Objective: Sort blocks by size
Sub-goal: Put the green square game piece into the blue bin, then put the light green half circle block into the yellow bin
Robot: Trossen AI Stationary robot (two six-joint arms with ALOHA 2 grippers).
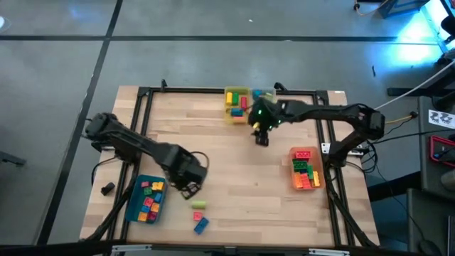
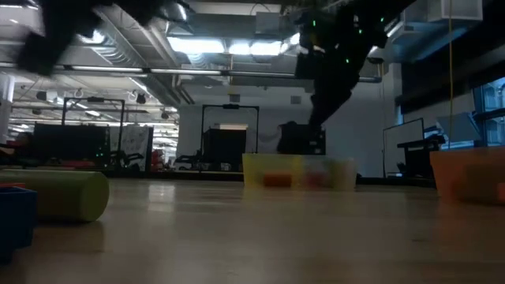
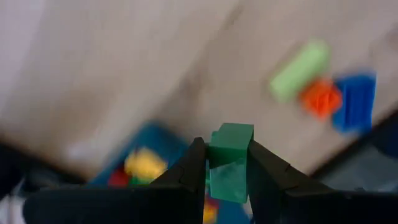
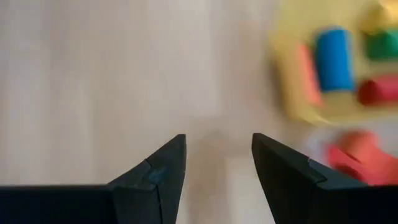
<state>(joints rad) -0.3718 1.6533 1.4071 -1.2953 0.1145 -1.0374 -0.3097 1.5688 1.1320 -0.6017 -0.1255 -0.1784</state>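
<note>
The left gripper (image 3: 227, 167) clamps a dark green block (image 3: 231, 163) between its fingers, hanging above the near-left part of the table (image 1: 242, 185), just right of the teal bin (image 1: 135, 206) that holds yellow, red and pink blocks. Three loose blocks lie near the table's near edge: a light green one (image 1: 198, 205), an orange one (image 3: 321, 98) touching it as far as the blurred wrist view shows, and a blue one (image 1: 201, 225). The right gripper (image 4: 217, 165), its fingers parted and holding nothing, hovers at the far side beside the yellow bin (image 1: 229, 92). An orange bin (image 1: 293, 181) of blocks sits by the right edge. The table's centre lies bare between the arms.
</note>
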